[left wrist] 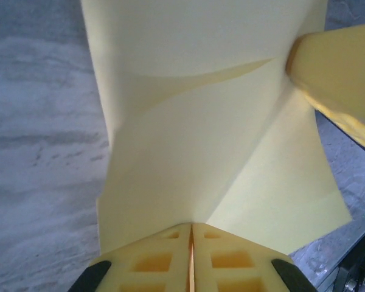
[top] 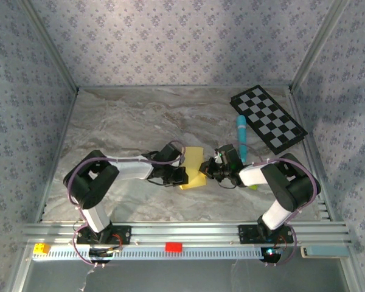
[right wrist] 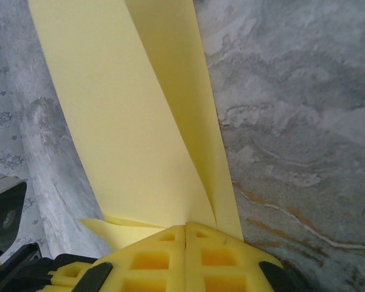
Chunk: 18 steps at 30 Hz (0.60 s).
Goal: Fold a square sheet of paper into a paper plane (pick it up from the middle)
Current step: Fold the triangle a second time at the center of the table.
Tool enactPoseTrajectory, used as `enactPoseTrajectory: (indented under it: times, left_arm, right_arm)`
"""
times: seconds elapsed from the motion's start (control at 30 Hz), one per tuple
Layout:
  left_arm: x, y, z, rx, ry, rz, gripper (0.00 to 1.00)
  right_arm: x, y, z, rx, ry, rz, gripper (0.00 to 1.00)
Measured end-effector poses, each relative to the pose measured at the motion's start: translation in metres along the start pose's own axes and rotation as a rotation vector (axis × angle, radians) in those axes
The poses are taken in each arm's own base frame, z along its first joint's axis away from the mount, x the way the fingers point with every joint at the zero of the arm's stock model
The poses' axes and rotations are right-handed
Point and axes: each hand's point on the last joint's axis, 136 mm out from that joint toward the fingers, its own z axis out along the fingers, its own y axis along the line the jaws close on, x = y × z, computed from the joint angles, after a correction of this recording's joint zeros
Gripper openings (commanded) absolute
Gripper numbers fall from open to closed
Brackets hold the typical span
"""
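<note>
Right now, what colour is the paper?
Plain yellow; the paper shows best in the left wrist view.

left claw pinched closed, right claw pinched closed, facing each other

The square sheet of paper is near the middle of the worktop, between the left gripper, which pinches its left side, and the right gripper, which pinches its right side. The marker lies behind it to the right. The checkered board lies beyond the marker, in the far right corner.
</note>
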Motion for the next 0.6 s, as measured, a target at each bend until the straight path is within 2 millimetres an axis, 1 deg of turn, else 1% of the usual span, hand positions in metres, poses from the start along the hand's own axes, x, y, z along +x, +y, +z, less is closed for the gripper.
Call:
enactPoseTrajectory:
  times: [0.13,0.2,0.23,0.3,0.37,0.43,0.53,0.6]
  left_arm:
    - [0.000,-0.005,-0.001,0.020,0.006,0.005,0.15]
    - [-0.003,-0.012,-0.003,0.033,0.005,0.012,0.18]
    - [-0.006,-0.017,-0.004,0.044,0.001,0.019,0.19]
    - [-0.015,-0.035,-0.009,0.083,-0.016,0.046,0.24]
    - [-0.025,-0.051,-0.014,0.118,-0.038,0.075,0.24]
    - [-0.030,-0.061,-0.020,0.137,-0.058,0.095,0.24]
    - [-0.032,-0.064,-0.028,0.137,-0.078,0.108,0.22]
    - [-0.031,-0.059,-0.032,0.122,-0.093,0.103,0.21]
  right_arm:
    - [0.000,0.000,0.000,0.002,0.001,0.001,0.00]
    - [0.000,0.000,-0.001,0.006,0.001,0.001,0.00]
    - [-0.001,0.000,-0.001,0.010,0.000,0.000,0.00]
    - [-0.001,-0.001,-0.003,0.021,-0.004,-0.002,0.01]
    - [-0.001,-0.002,-0.005,0.029,-0.005,-0.009,0.04]
    - [-0.002,-0.003,-0.007,0.043,-0.006,-0.012,0.08]
    - [-0.003,-0.003,-0.010,0.056,-0.013,-0.026,0.12]
    - [-0.003,-0.001,-0.013,0.056,-0.015,-0.035,0.15]
